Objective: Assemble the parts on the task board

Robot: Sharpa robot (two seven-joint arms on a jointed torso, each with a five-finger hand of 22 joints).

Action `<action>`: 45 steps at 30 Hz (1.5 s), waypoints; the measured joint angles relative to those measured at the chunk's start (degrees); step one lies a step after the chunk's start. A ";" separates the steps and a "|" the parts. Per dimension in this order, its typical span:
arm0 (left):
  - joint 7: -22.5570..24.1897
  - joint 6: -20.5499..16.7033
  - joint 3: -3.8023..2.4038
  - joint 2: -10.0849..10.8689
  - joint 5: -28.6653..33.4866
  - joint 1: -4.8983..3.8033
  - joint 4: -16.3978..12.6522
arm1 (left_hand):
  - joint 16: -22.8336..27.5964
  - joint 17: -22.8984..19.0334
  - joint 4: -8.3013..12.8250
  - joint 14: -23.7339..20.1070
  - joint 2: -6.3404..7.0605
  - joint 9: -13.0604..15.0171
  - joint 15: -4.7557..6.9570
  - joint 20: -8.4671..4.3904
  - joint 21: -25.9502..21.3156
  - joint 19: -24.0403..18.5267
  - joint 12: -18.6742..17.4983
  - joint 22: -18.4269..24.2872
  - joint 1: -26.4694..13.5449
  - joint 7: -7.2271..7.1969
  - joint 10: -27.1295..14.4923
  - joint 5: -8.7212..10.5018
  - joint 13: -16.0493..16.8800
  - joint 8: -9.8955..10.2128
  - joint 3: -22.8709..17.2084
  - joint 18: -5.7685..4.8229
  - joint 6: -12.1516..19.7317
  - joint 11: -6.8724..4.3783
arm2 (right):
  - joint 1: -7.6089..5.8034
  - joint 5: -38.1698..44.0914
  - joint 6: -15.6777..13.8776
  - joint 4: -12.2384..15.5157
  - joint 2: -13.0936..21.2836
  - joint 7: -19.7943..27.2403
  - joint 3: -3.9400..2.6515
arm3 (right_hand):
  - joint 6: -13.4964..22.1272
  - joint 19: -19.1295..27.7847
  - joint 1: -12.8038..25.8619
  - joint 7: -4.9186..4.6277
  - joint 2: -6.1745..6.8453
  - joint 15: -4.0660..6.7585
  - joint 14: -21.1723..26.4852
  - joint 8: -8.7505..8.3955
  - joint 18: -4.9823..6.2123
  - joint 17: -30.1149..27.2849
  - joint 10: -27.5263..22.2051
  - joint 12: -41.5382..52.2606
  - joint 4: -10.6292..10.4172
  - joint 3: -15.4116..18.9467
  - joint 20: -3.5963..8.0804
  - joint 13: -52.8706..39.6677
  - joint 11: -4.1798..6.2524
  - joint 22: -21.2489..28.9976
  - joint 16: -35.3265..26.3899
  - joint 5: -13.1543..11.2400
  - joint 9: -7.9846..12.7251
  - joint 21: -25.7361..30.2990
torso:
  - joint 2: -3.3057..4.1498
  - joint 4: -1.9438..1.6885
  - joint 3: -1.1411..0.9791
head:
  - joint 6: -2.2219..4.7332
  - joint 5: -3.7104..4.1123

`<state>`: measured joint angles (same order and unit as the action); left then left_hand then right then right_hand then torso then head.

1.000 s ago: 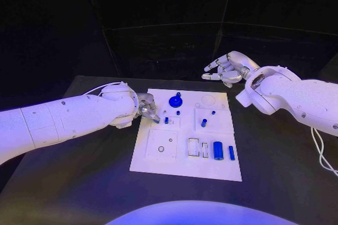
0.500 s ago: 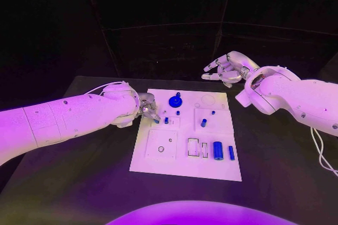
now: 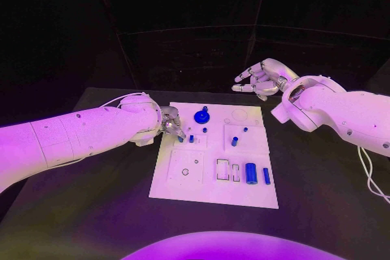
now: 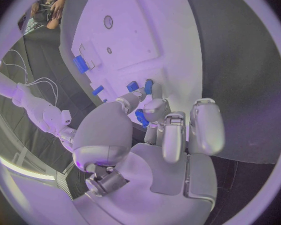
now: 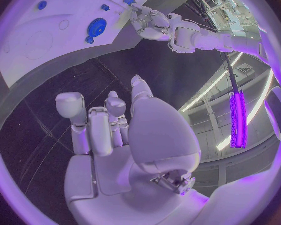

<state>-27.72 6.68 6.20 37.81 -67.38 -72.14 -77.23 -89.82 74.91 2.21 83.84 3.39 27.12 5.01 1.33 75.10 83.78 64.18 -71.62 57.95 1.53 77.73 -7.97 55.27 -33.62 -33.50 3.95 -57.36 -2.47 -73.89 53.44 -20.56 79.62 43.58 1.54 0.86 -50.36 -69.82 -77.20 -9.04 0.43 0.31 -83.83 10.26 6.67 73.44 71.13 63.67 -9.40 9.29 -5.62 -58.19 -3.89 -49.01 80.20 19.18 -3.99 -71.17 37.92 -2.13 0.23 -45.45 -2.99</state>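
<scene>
Parts here are small, stiff blue pieces, light enough that a careless brush will send one skidding over the smooth white task board (image 3: 189, 186), so you want a fingertip pinch and no more force than that. Your left robot hand (image 3: 170, 124) is at the board's left edge near its far left corner, fingers curled in around a small blue part (image 4: 141, 118); the left wrist view shows that piece between the fingertips, so treat it as held, though how squarely it sits there you cannot tell. Keep the hold on its sides and near its top, leaving the lower end free to enter a socket.

Your right robot hand (image 3: 261, 78) hangs above the worktop (image 3: 325, 175) beyond the board's far right corner, fingers partly curled, holding nothing.

On the board, the blue round gear-like part (image 3: 202, 117) stands near the far edge; grip it by its raised centre stub, since the flat rim gives little purchase. Two short blue pegs (image 3: 191, 139) stand just beside the left robot hand's fingertips, and another peg (image 3: 235, 141) stands further right. Near the right edge a thick blue cylinder (image 3: 251, 172) and a thin blue bar (image 3: 266, 176) lie side by side; both will likely roll or slide, so pinch each across its middle
</scene>
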 measured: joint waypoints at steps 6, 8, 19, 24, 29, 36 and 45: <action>-0.19 0.19 0.00 -0.16 0.30 -0.04 0.26 | 0.00 0.00 -0.33 0.01 0.19 -0.04 0.01 -0.16 0.23 0.15 0.02 -0.10 -0.19 -0.20 0.09 0.00 0.19 0.00 0.64 0.00 -0.20 -0.09 | 0.00 0.00 0.00 0.00 0.00 0.00 0.00 | 0.00 0.00 0.00 0.00 0.00 0.00 0.00 0.00 0.00 0.00 0.00 0.00 -0.07 0.07 0.00 0.08 0.00 0.02 0.00 0.21 0.00 0.24 | 0.00 -0.01 0.03 | -0.06 0.01; -0.24 0.22 0.01 -0.21 0.38 -0.04 0.35 | 0.00 0.00 -0.64 0.21 0.28 -0.14 0.21 -0.20 0.23 0.20 0.29 -0.21 -0.56 -0.10 0.10 -0.01 0.30 0.05 1.49 0.00 -0.50 -0.11 | 0.00 0.00 0.00 0.00 0.00 0.00 0.00 | 0.00 0.00 0.00 0.00 0.00 0.00 0.00 0.00 0.00 0.00 0.00 0.00 -0.19 0.18 0.00 0.15 0.00 0.06 0.00 0.29 0.00 0.24 | 0.01 -0.03 0.03 | -0.08 0.01; -0.93 0.23 0.14 -0.14 0.62 0.13 0.87 | 0.00 0.00 -4.29 0.21 0.54 -0.45 0.21 -0.20 0.44 0.19 0.50 -0.72 -2.46 -0.26 0.29 0.17 0.86 0.99 9.31 0.00 -1.57 -0.30 | 0.00 -0.01 0.00 -0.04 -0.03 0.00 0.00 | 0.00 0.00 0.00 0.00 0.00 0.00 0.00 0.00 0.00 0.00 0.00 0.00 -0.19 0.18 0.00 0.16 0.00 0.06 0.00 0.29 0.00 0.24 | -0.02 -0.08 0.04 | -0.20 -0.05; -1.29 0.11 0.14 0.05 0.65 0.13 0.89 | 0.00 0.00 -6.01 0.21 1.28 -0.51 0.21 -0.20 0.68 0.20 0.61 -1.01 -3.76 -0.17 0.49 0.17 1.05 0.99 13.62 0.00 -2.07 -0.10 | 0.00 -0.01 -0.01 -0.04 -0.01 0.00 0.00 | 0.00 0.00 0.00 0.00 0.00 0.00 0.00 0.00 0.00 0.00 0.00 0.00 -0.19 0.18 0.00 0.23 0.00 0.14 0.00 0.29 0.00 0.23 | -0.02 -0.08 0.05 | -0.21 -0.07; -1.43 -0.45 0.15 0.33 0.66 0.15 0.73 | 0.00 0.00 -7.27 0.21 1.28 -0.51 0.21 -0.20 0.68 0.20 0.82 -1.19 -3.76 -0.27 0.49 0.17 1.22 1.24 16.45 0.00 -2.32 -0.09 | 0.00 -0.02 -0.01 -0.04 0.00 0.00 0.00 | 0.00 0.00 0.00 0.00 0.00 0.00 0.00 0.00 0.00 0.00 0.00 0.00 -0.19 0.18 0.00 0.23 0.00 0.14 0.00 0.29 0.00 0.23 | -0.02 -0.08 0.07 | -0.18 0.01; -0.52 -3.92 0.15 1.12 1.92 0.21 0.38 | 0.00 0.00 -9.49 0.21 0.25 -0.74 0.21 -0.47 -1.46 -0.08 -1.05 1.49 -3.40 0.15 -0.65 0.17 -1.05 1.95 20.58 0.00 -1.89 0.12 | 0.00 -0.02 -0.02 -0.08 0.00 0.03 0.00 | 0.17 0.00 0.00 0.17 0.00 0.00 0.00 0.00 0.00 -0.11 0.00 0.00 -0.19 0.18 0.00 0.31 0.00 0.24 -0.22 0.29 0.00 0.23 | -0.06 -0.08 0.07 | -0.11 0.09; 4.92 -13.11 0.15 2.34 8.55 0.21 0.43 | 4.31 0.00 -11.65 0.11 -1.56 -2.27 -0.58 0.45 -13.83 -5.49 -14.81 14.52 -0.13 2.07 -10.50 0.17 -16.21 4.13 25.64 2.92 2.89 1.94 | 0.00 -0.02 -0.02 -0.14 0.04 0.05 0.00 | 0.17 0.00 0.00 0.17 0.00 0.00 0.00 0.00 0.00 -0.11 0.00 0.00 -0.19 0.18 0.00 0.30 0.00 0.24 -0.22 0.29 0.00 0.23 | -0.07 -0.08 0.05 | 0.11 0.26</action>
<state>-22.80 -6.43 6.35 40.15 -58.83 -71.93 -76.79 -85.52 74.91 -9.44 83.95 1.83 24.84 4.43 1.77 61.27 78.30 49.38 -57.10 57.82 3.60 67.23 -7.81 39.07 -29.50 -7.86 6.87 -54.47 -0.53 -73.89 53.42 -20.57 79.48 43.62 1.58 0.86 -50.19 -69.81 -77.20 -8.87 0.43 0.31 -83.83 10.26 6.67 73.33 71.13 63.67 -9.58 9.48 -5.62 -57.88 -3.90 -48.77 79.98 19.48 -3.99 -70.93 37.85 -2.21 0.28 -45.34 -2.73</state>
